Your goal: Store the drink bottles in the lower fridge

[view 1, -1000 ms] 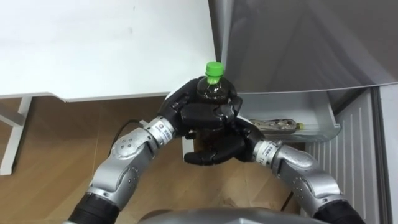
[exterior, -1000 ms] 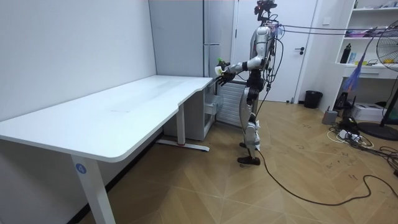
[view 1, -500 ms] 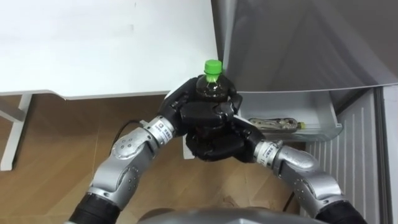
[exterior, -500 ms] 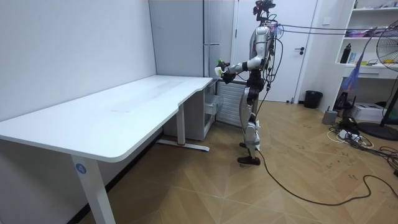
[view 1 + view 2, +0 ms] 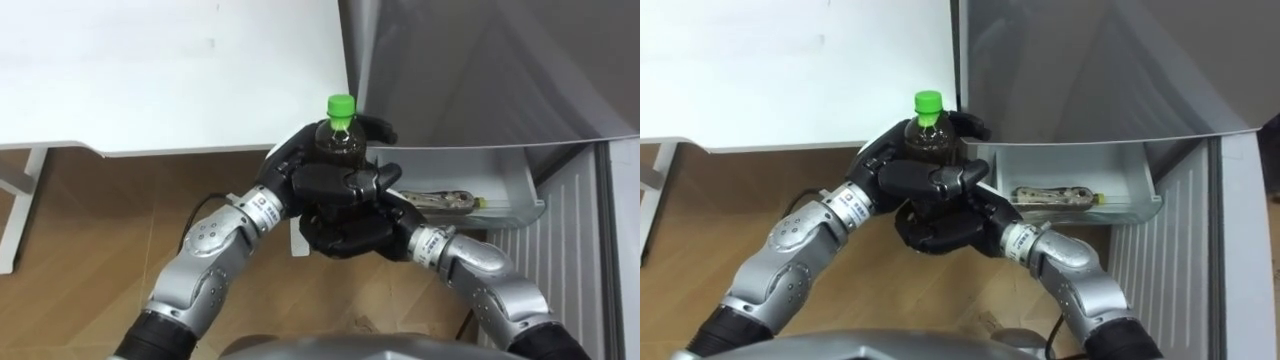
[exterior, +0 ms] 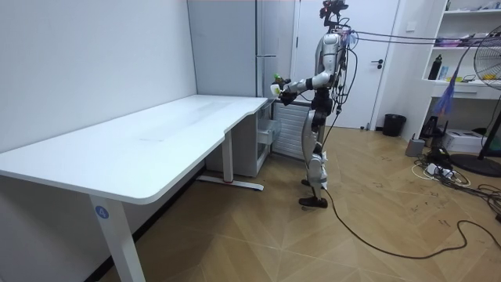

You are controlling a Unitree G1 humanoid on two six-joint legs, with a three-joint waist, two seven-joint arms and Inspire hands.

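A drink bottle (image 5: 341, 143) with dark liquid and a green cap (image 5: 341, 104) stands upright at the centre of the frame, held between both hands above the wooden floor (image 5: 100, 230). The left robot hand (image 5: 325, 180) comes in from the lower left. It is clamped on the bottle's body, with its fingers curled round the far side and its thumb lying across the front. The right robot hand (image 5: 345, 228) comes in from the lower right and sits just beneath the left one. Its fingers are curled up round the lower part of the bottle, which they hide. The neck and cap stick out above the two hands.

The grey fridge (image 5: 480, 70) fills the upper right of the frame. Below its grey front, at the centre right, a white drawer (image 5: 510, 175) stands pulled open. Another bottle lies on the drawer's bottom. The held bottle is just to the left of the drawer, outside it and near its left end.

The white desk (image 5: 150, 70) takes up the upper left, and its right edge runs close to the fridge. In the room view the robot stands upright at the far end of the desk, right before the fridge. It holds the bottle out in front of its chest.
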